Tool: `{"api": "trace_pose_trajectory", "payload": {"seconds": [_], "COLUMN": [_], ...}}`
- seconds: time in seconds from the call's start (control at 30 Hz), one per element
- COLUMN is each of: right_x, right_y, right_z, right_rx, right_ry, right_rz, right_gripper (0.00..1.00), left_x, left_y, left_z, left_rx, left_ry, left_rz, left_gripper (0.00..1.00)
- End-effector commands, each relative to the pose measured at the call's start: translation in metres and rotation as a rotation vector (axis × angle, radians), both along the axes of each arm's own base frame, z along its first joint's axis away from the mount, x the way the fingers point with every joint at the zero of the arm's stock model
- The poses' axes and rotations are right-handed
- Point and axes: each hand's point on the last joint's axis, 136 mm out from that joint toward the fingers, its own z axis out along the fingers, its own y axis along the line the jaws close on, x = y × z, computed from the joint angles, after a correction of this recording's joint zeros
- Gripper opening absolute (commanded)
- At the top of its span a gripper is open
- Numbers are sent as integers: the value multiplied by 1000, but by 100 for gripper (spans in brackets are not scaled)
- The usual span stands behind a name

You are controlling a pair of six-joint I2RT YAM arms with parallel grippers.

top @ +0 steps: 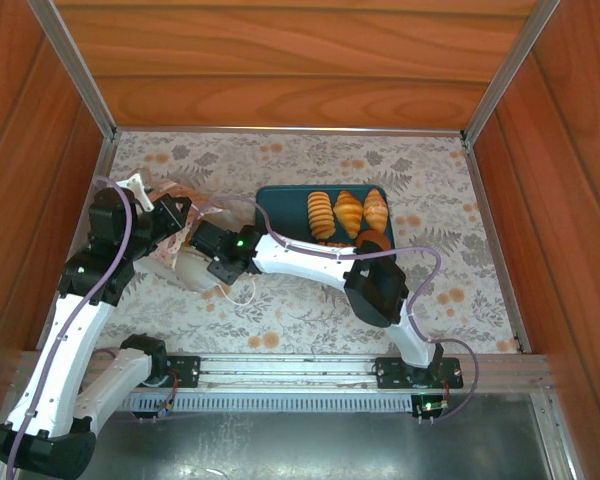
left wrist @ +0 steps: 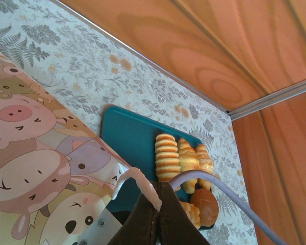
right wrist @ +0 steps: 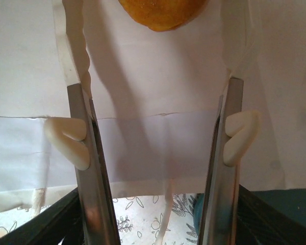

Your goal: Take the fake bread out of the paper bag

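At the paper bag (left wrist: 35, 153) mouth, your left fingers (left wrist: 143, 224) pinch its handle (left wrist: 135, 176) steady; right fingers (right wrist: 89, 168) gape toward fake bread (right wrist: 160, 13).

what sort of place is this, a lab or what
Probably a robot test booth: wood-panel walls box in a floral-clothed table, two robot arms are bolted to a rail, and toy pastries sit on a teal tray.
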Motion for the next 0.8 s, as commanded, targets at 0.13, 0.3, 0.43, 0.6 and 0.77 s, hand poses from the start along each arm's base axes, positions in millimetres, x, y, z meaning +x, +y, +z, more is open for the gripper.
{"api": "trace_pose_trajectory", "payload": {"seconds": [0.13,0.3,0.43,0.6,0.77], "right_x": [14,9,-1,-19,-48], "right_y": [8,2,-3,-18,-43], "right_z": [4,8,18,29,30], "right_rx": [14,2,31,32,21], "right_ry": [-16,7,37,69,157], "right_rz": [-13,-19,-13,-2,-9], "right_gripper": [66,57,54,54,55], "left_x": [-1,-1,0,1,1], "left_y": [2,2,4,4,8], "left_z": [10,10,5,-2,-6], "left_rx": [-6,-7,3,12,25], "left_ry": [-26,-25,-17,-1,-3], "left_rz": [6,8,15,16,36], "left_gripper": [0,0,0,0,0]}}
